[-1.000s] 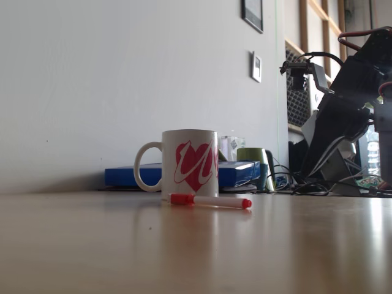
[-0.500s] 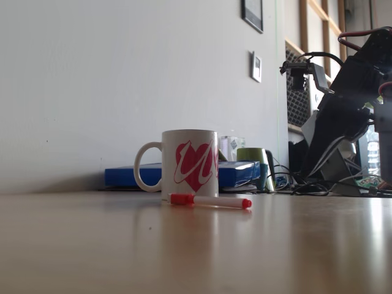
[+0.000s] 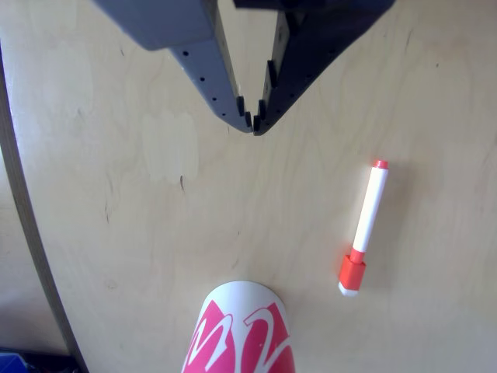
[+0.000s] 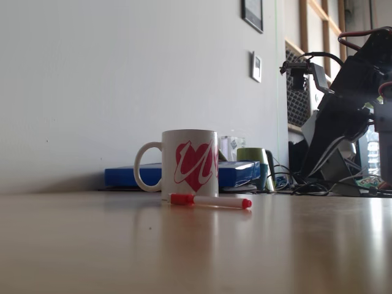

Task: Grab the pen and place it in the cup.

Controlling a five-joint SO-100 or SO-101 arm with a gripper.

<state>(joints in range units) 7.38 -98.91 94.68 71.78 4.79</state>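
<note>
Other view: gripper point(image 3: 254, 124) hangs above bare wooden tabletop point(image 3: 116, 179), jaws narrowed until tips nearly touch, nothing between them. Pen point(image 3: 363, 228) lies flat, well right of gripper, red cap toward lower edge. Cup point(image 3: 239, 332) at bottom edge, left of pen, apart from it.

Fixed view: white mug with red heart point(image 4: 185, 162) stands upright; pen point(image 4: 211, 200) lies on table just before it. Arm point(image 4: 352, 104) folded at right, far from both.

Progress: nothing done; reach, grasp, lift, drop all remain.
</note>
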